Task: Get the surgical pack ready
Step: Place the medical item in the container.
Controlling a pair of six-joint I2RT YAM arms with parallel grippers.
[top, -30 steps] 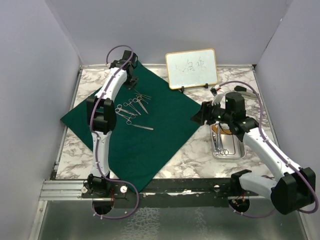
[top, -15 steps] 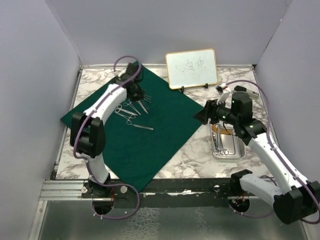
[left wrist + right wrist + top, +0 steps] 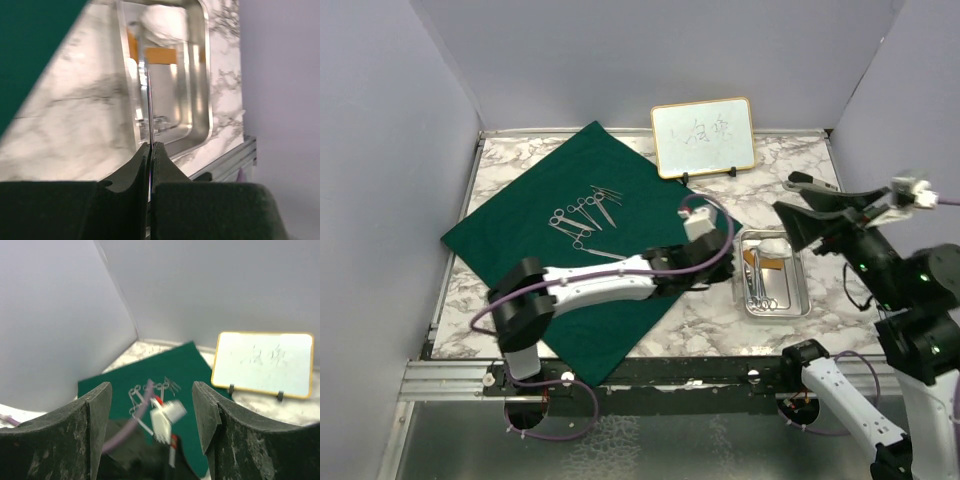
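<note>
The dark green cloth [image 3: 620, 195] lies at the left of the table, with several silver scissor-like instruments [image 3: 583, 214] on its far half. The steel tray [image 3: 804, 292] sits to the right of the cloth and holds more instruments [image 3: 758, 286] and something white [image 3: 772, 245]. My left gripper [image 3: 730, 270] reaches across to the tray's left rim. In the left wrist view it [image 3: 150, 145] is shut on a thin silver instrument [image 3: 147, 90], seen edge-on, pointing over the tray [image 3: 204, 75]. My right gripper [image 3: 793, 202] is raised high above the tray, open and empty [image 3: 151, 386].
A gold-framed whiteboard [image 3: 703, 137] stands at the back, also in the right wrist view [image 3: 265, 362]. Grey walls close in the left, back and right sides. A metal rail [image 3: 620, 375] runs along the near edge.
My left arm has swung from the cloth's far corner across to the tray's left rim. My right arm has lifted up and back, away from the tray.
</note>
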